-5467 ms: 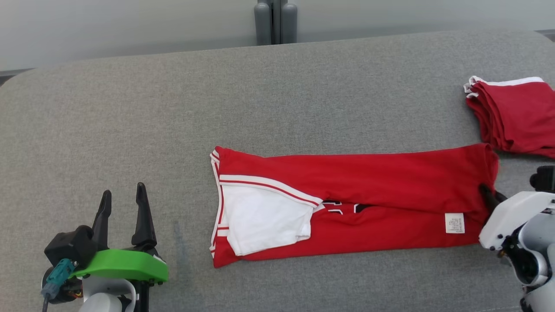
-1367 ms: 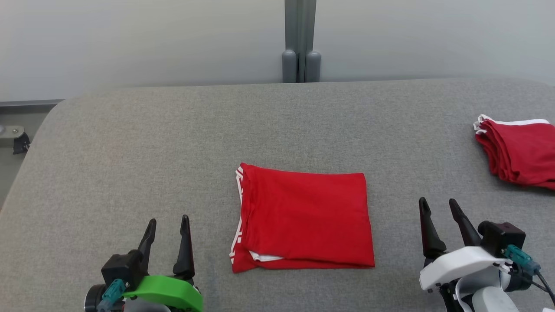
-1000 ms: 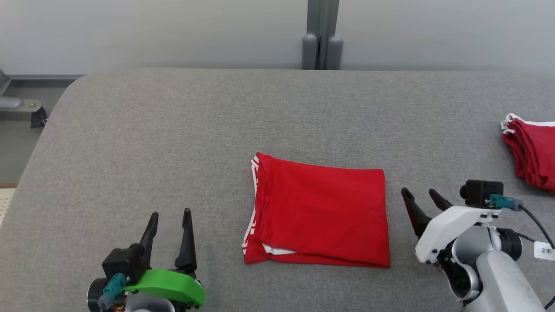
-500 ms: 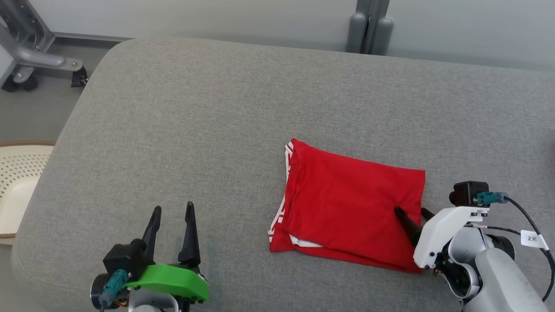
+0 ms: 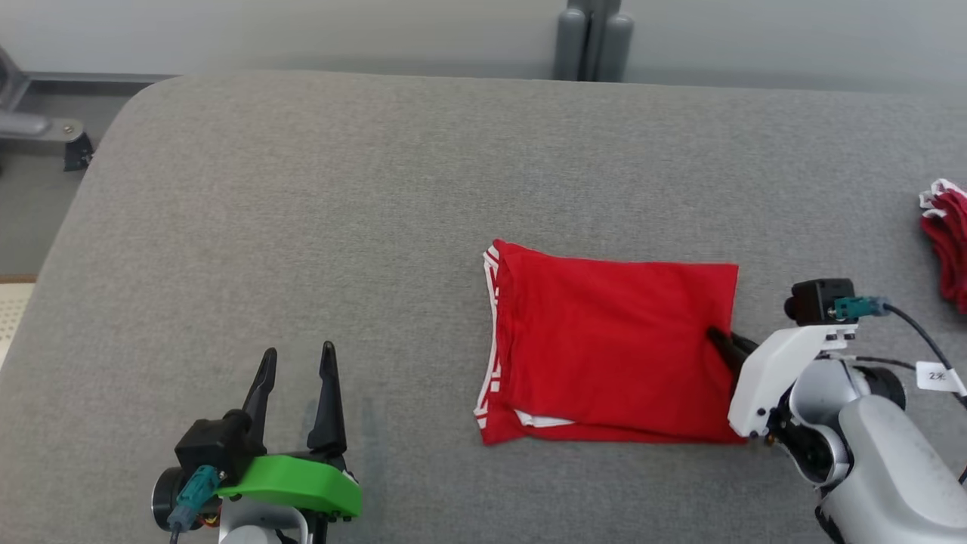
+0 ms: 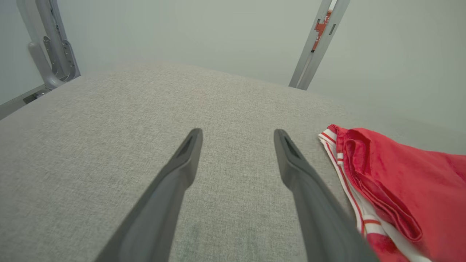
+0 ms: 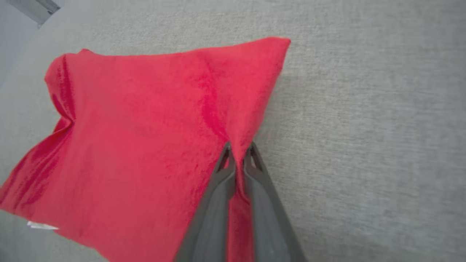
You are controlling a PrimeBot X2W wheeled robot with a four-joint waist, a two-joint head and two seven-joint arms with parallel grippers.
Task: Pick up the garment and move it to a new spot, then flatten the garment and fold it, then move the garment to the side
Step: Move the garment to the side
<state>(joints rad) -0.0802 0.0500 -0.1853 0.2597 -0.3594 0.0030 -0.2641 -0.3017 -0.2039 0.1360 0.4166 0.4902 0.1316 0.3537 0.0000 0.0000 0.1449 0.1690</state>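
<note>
The garment (image 5: pixel 612 347) is a red jersey with white trim, folded into a rectangle on the grey cushioned table (image 5: pixel 302 211). My right gripper (image 5: pixel 718 341) is shut on the garment's right edge; in the right wrist view the red cloth (image 7: pixel 145 127) is pinched into a ridge between the two fingers of the right gripper (image 7: pixel 238 154). My left gripper (image 5: pixel 295 363) stands open at the lower left, well clear of the garment. The left wrist view has the left gripper (image 6: pixel 236 138) open over bare table, with the garment's trimmed edge (image 6: pixel 382 189) to its right.
A stack of folded red garments (image 5: pixel 948 242) lies at the table's right edge. A grey post (image 5: pixel 593 38) stands behind the table. A metal frame foot (image 5: pixel 45 136) sits on the floor past the table's rounded left corner.
My right gripper has gone from open beside the garment to shut on its right edge. The head camera has swung, shifting the whole picture. The left gripper stays open in place.
</note>
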